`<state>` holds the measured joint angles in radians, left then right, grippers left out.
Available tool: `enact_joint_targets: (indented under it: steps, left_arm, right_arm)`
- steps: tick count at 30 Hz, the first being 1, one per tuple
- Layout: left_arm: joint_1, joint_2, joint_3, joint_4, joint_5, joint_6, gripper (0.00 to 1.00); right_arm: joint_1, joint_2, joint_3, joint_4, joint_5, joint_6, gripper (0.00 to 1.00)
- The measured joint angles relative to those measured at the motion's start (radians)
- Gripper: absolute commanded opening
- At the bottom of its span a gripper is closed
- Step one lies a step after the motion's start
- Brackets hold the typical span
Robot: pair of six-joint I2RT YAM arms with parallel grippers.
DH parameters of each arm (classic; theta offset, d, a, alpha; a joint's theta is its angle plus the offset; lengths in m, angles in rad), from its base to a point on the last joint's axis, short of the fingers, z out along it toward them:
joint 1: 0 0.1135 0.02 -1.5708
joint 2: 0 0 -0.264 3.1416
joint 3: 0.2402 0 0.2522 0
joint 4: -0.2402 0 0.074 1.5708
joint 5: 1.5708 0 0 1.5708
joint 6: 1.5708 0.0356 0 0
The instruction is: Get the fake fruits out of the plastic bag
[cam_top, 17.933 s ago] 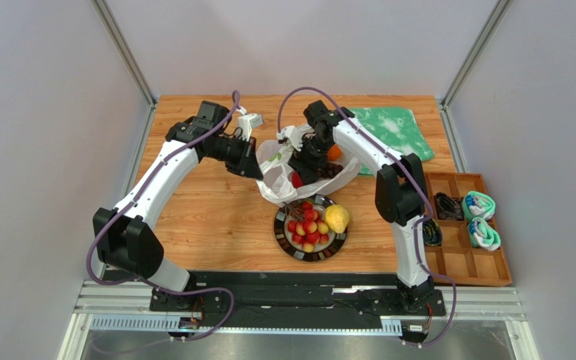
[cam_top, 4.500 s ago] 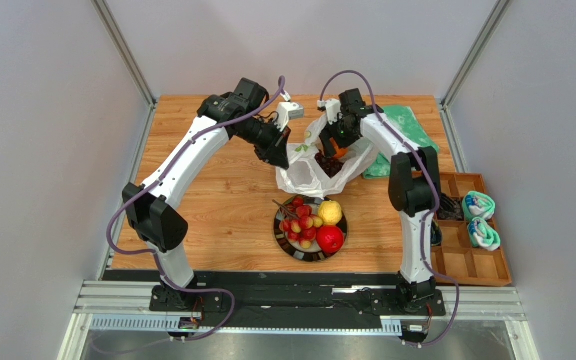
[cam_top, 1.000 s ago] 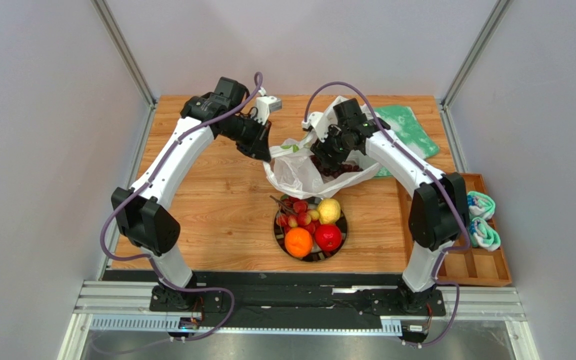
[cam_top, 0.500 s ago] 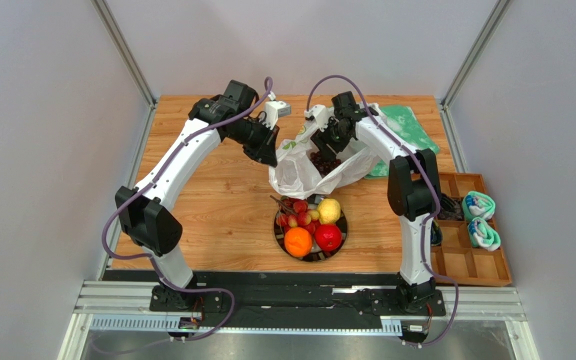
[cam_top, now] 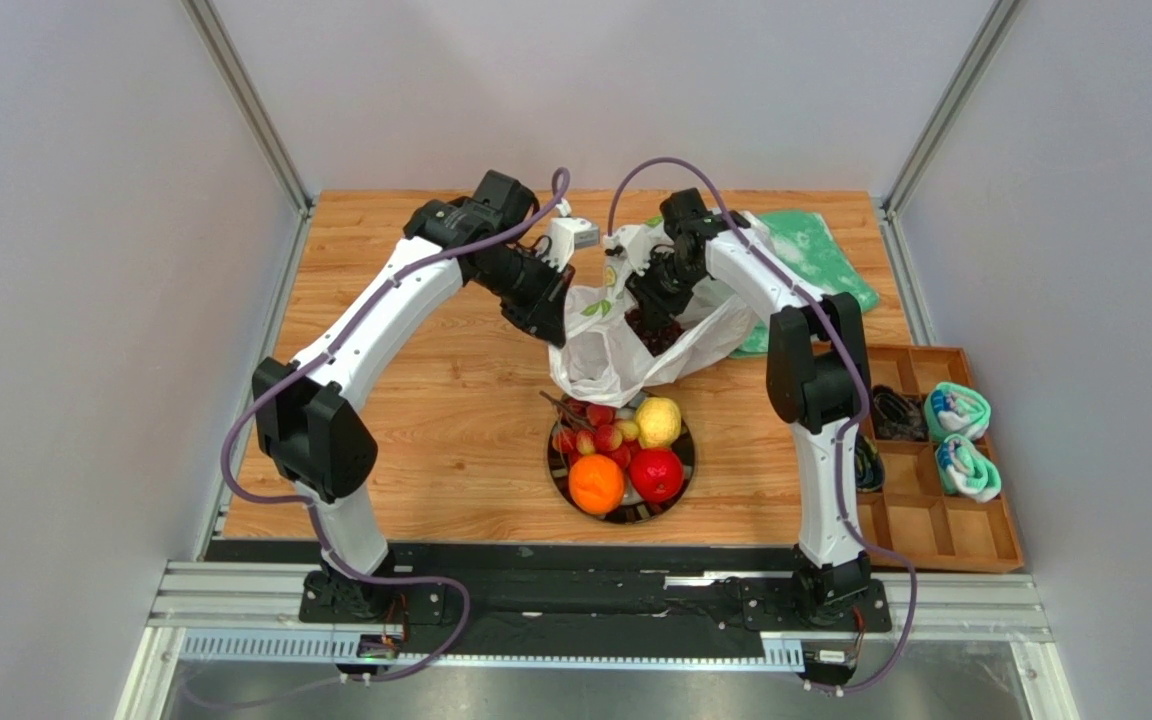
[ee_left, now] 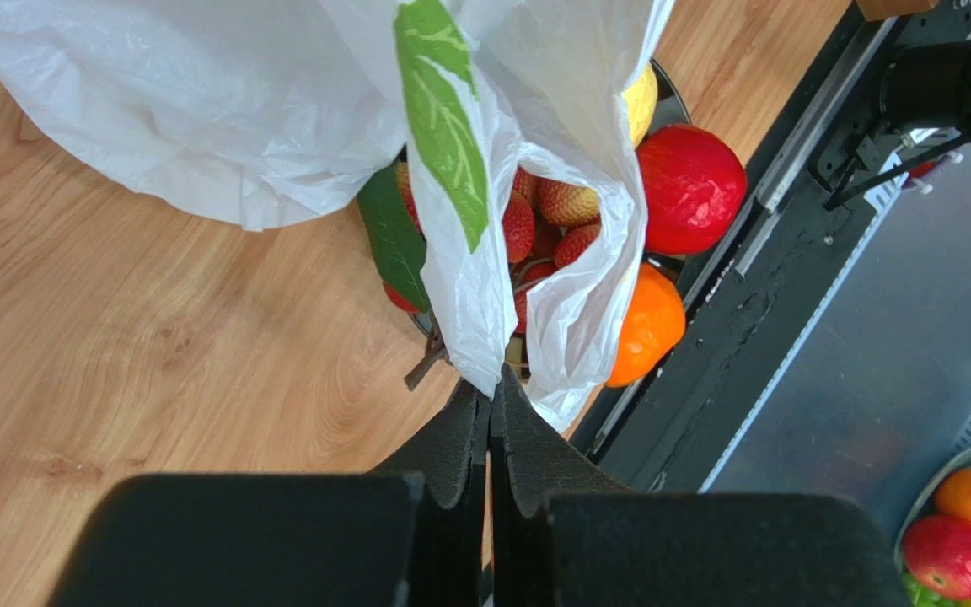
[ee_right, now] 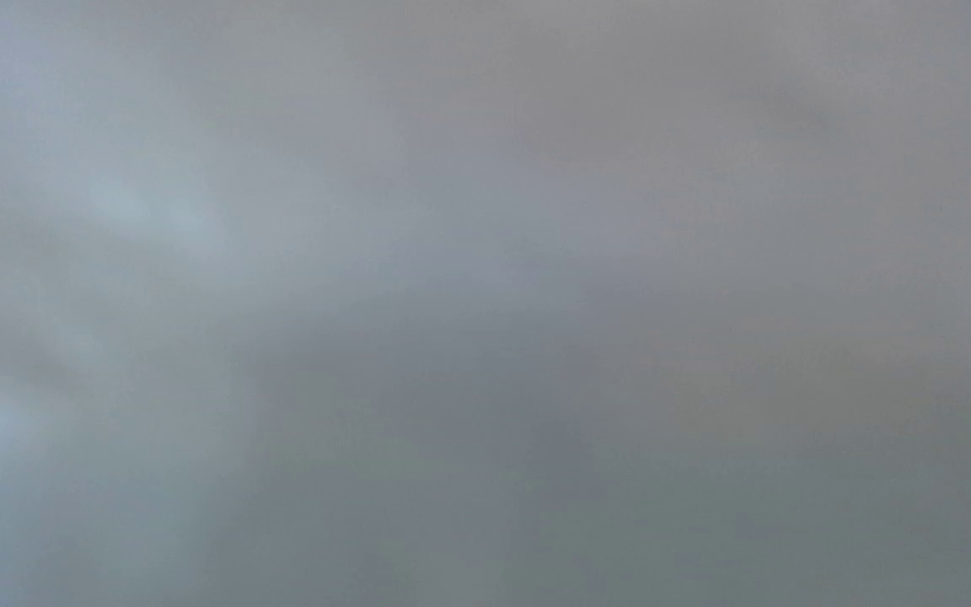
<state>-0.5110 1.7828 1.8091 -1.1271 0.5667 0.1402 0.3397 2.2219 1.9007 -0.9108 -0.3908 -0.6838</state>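
Inside the thin white plastic bag (ee_left: pixel 187 101), its rim pinched tight by the left hand (ee_left: pixel 492 386), the right hand (cam_top: pixel 639 293), grip not discernible, should grasp the dark purple grapes (cam_top: pixel 657 333) squarely.

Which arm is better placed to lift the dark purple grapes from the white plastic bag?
Right, probably: right gripper reaches into the bag by the grapes; left gripper pinches the bag.

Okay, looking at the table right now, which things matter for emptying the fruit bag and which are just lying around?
Job: plastic bag, pinched by the left gripper; dark grapes inside it; orange, red apple, lemon and berry cluster, all on the plate.
Lying about: green cloth; wooden tray; rolled socks in the tray.
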Motion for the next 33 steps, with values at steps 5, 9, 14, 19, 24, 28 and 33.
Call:
enact_joint_targets:
  steps: [5, 9, 14, 19, 24, 28, 33]
  left_arm:
    - [0.0, 0.01, 0.01, -0.002, -0.018, 0.0, 0.0]
    - [0.0, 0.032, 0.053, 0.0, -0.049, 0.0, 0.0]
    - [0.011, 0.078, 0.124, 0.017, -0.082, -0.006, 0.0]
    - [0.03, 0.113, 0.166, 0.034, -0.101, -0.014, 0.0]
    - [0.051, 0.134, 0.188, 0.048, -0.11, -0.033, 0.0]
    - [0.077, 0.151, 0.223, 0.063, -0.164, -0.055, 0.0]
    - [0.138, 0.179, 0.311, 0.086, -0.264, -0.089, 0.0]
  right_arm:
    - [-0.003, -0.004, 0.004, -0.021, -0.024, -0.016, 0.08]
    - [-0.005, -0.069, -0.03, -0.033, -0.036, -0.024, 0.01]
    - [-0.007, -0.254, -0.056, -0.053, -0.056, -0.029, 0.0]
    - [-0.006, -0.434, -0.057, -0.05, -0.097, -0.027, 0.0]
    - [0.001, -0.472, -0.047, -0.061, -0.113, -0.009, 0.0]
    - [0.013, -0.473, -0.037, -0.108, -0.115, 0.005, 0.0]
    - [0.043, -0.523, -0.046, -0.164, -0.116, 0.008, 0.0]
